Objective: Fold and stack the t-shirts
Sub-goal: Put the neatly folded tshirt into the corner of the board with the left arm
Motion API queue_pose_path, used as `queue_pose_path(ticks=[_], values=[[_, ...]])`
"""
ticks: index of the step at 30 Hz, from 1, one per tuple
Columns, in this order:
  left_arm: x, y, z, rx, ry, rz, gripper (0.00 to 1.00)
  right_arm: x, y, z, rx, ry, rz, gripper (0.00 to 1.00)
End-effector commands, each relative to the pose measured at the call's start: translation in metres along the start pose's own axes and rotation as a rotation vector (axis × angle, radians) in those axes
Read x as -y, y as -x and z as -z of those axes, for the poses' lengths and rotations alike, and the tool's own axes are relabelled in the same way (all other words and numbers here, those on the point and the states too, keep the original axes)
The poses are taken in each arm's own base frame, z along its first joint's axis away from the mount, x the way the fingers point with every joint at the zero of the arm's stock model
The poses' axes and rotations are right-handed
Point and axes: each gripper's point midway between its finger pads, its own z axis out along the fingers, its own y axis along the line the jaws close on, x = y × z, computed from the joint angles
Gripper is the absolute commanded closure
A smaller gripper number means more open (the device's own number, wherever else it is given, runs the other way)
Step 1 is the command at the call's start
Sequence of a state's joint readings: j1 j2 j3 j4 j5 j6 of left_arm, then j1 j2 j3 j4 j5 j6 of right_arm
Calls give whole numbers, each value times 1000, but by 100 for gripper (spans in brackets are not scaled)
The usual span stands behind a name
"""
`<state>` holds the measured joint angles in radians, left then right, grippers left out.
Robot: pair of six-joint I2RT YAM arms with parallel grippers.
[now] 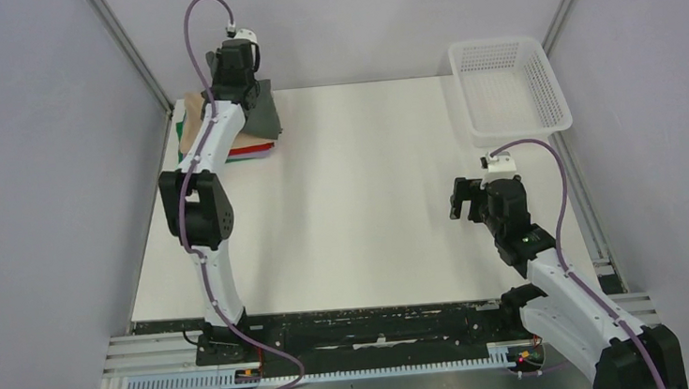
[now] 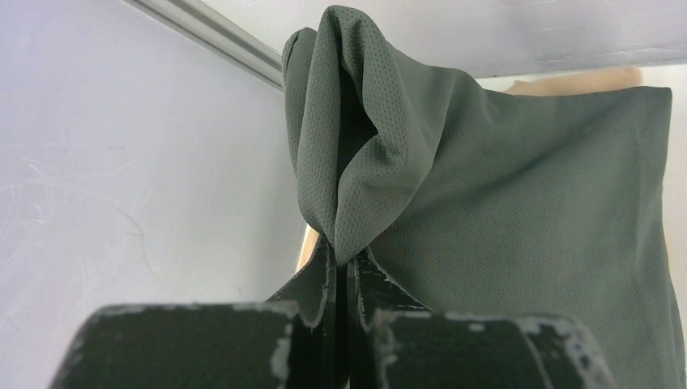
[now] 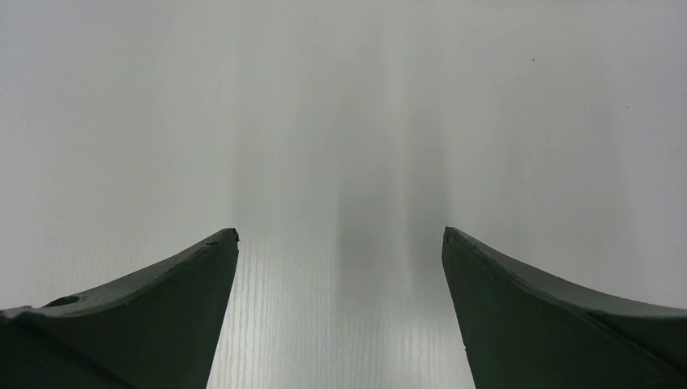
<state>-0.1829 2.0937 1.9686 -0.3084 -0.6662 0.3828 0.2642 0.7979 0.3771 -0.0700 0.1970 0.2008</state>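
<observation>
Pinching a bunched fold of the dark grey t-shirt (image 2: 526, 203), the left fingers (image 2: 312, 284) are clamped tight above the folded stack (image 1: 247, 150) at the far-left corner of the bench (image 1: 352, 213). The right fingers (image 3: 146, 324) stand spread and empty. Releasing from this 1 gathered pinch could let the shirt slump crooked or slide off the pile.

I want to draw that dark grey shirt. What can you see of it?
The grey shirt is soft, thin, dark charcoal cloth with tiny mesh holes. It looks folded flat, and one edge is bunched up and pinched in the shut left claw. It is at the far left corner of the table, over a pile of folded shirts in tan, red and green. It does not lie fully on the pile but is partly lifted.
</observation>
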Motion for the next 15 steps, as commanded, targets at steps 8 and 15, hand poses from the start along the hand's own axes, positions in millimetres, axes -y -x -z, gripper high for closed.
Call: queue_pose_path(ticks=[8,15], values=[[-29,-8,-36,3,1,169,98,9,7,-3,19,-52,3,2],[-43,-24,-66,-28,69,193,76,10,6,-3,17,-62,7,2]])
